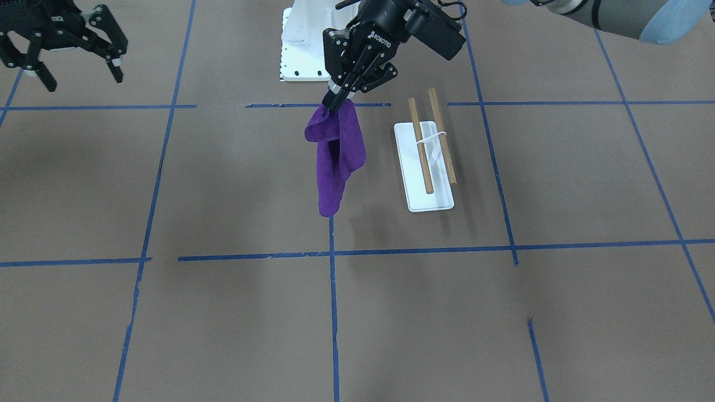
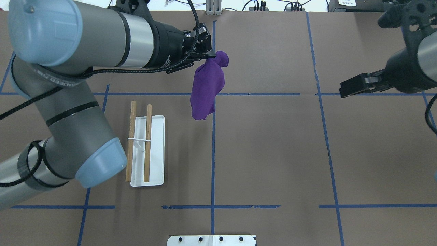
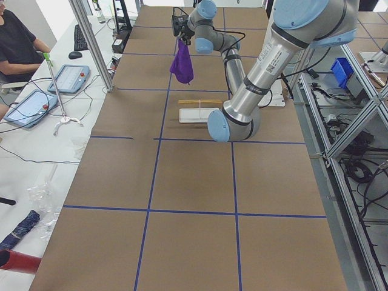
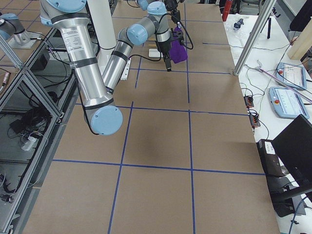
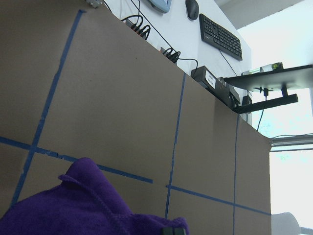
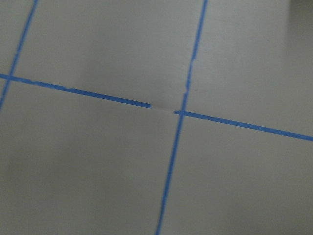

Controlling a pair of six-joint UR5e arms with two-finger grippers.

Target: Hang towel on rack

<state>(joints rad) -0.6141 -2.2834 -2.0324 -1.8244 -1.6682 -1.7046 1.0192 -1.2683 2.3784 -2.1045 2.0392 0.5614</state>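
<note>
My left gripper (image 1: 337, 101) is shut on the top edge of the purple towel (image 1: 335, 159) and holds it in the air, where it hangs down bunched. In the overhead view the left gripper (image 2: 211, 54) and the towel (image 2: 205, 87) are to the right of the rack (image 2: 138, 140) and farther from me. The rack has two wooden rods (image 1: 420, 146) on a white base (image 1: 430, 200) and nothing lies on it. The towel fills the bottom of the left wrist view (image 5: 83, 208). My right gripper (image 1: 84, 78) is open and empty, raised far off to the side.
A large white metal pedestal (image 1: 301, 50) with bolt holes stands behind the towel near my base. Blue tape lines (image 2: 213, 153) cross the brown table. In the exterior left view an operator (image 3: 18, 42) sits at a side desk with tablets.
</note>
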